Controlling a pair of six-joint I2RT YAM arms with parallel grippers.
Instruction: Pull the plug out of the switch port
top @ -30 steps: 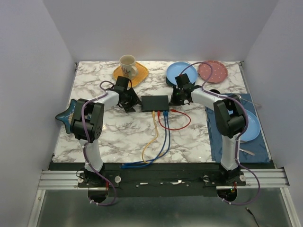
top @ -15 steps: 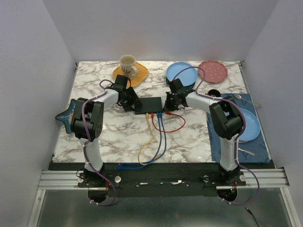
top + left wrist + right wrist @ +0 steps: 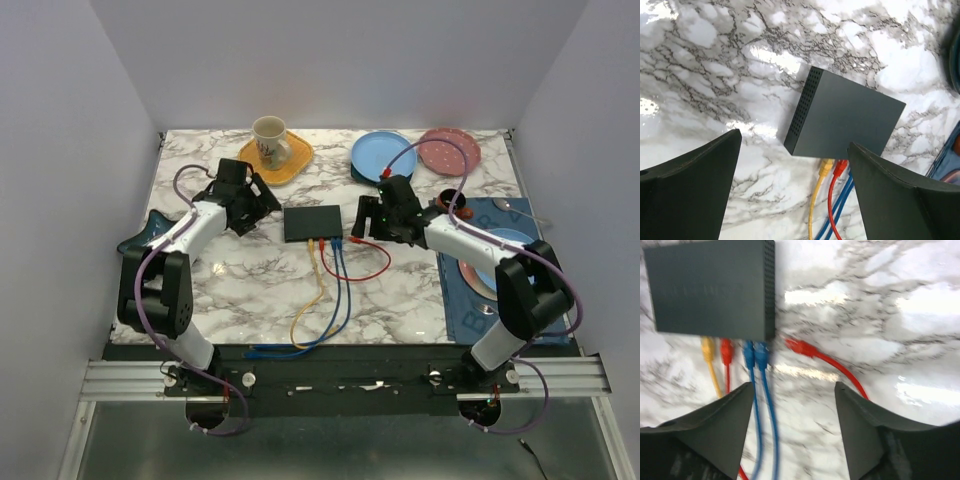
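Right wrist view: the switch (image 3: 710, 287) lies flat on the desk (image 3: 880, 305). The seated plugs (image 3: 749, 354), yellow, red and two blue, fill its near edge, and a loose plug (image 3: 801, 347), red, lies just beside its corner. My right claw (image 3: 793, 387) gapes wide and empty, my left claw (image 3: 795, 140) likewise. The plugs look light, hard and latched, so I'd pinch the body, not the limp cable (image 3: 845, 372). No writing is legible.

Your left arm (image 3: 195, 228) and right arm (image 3: 455, 238) each combine white links with black joint housings. A purple cable (image 3: 420, 142) loops along each arm. On both wrists, expect dark matte wedge-shaped fingers (image 3: 690, 195).
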